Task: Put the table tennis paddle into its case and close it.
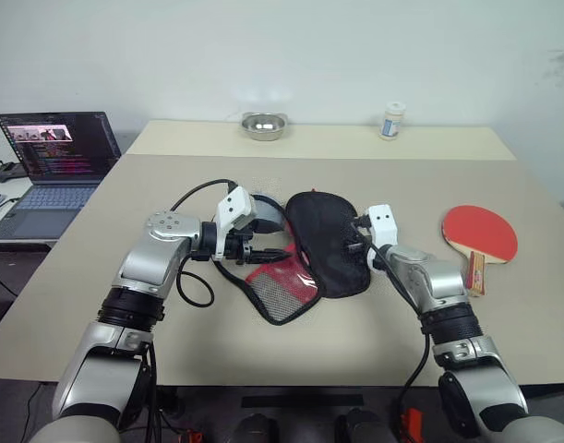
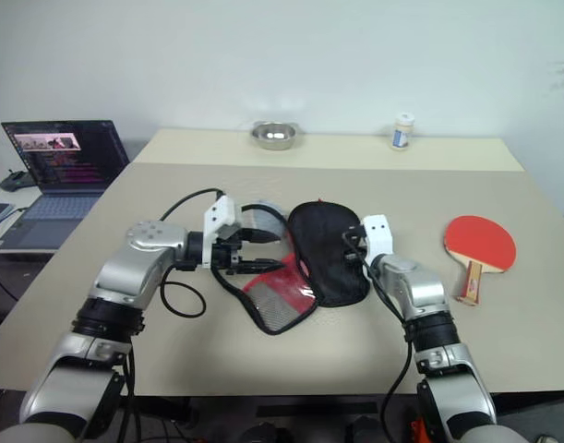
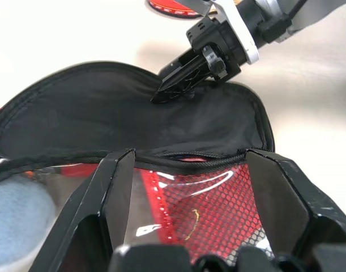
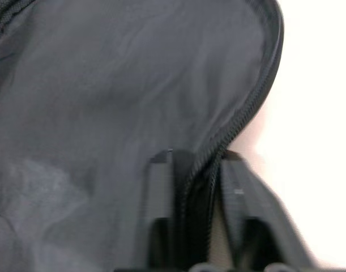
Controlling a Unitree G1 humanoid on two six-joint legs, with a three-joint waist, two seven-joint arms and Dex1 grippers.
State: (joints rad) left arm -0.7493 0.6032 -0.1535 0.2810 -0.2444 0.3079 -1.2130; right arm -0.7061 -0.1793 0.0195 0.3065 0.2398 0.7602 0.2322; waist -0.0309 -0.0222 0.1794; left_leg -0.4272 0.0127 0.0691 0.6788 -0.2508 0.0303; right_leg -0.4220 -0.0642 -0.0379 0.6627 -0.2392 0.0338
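While the table point(image 1: 97, 305) has much bare surface toward its near edge and on its left part, the case point(image 1: 330, 242) lies open about in the middle of it, well away from every edge. Its black half is spread flat, and its red half with the mesh pocket and clear panel point(image 1: 283, 288) lies on the near left side of the black half. To the right of the case, with free table between them, the paddle point(image 1: 480, 233) lies flat near the right edge, red face up and wooden handle toward the robot. Far behind the case, by the back edge, stand a metal bowl point(image 1: 264, 125) and a small bottle point(image 1: 391, 120). A laptop point(image 1: 58, 157) stands off the table, to the left of the case.

The left arm reaches in from the left of the case, bent so that the left gripper point(image 1: 263, 251) points sideways over the red half; its fingers stand apart with the clear panel between them, and whether they touch it I cannot tell. The right arm comes from the near right side of the case. The right gripper point(image 3: 171, 89) has its fingers together, pinching the zipper rim of the black half at its right edge.
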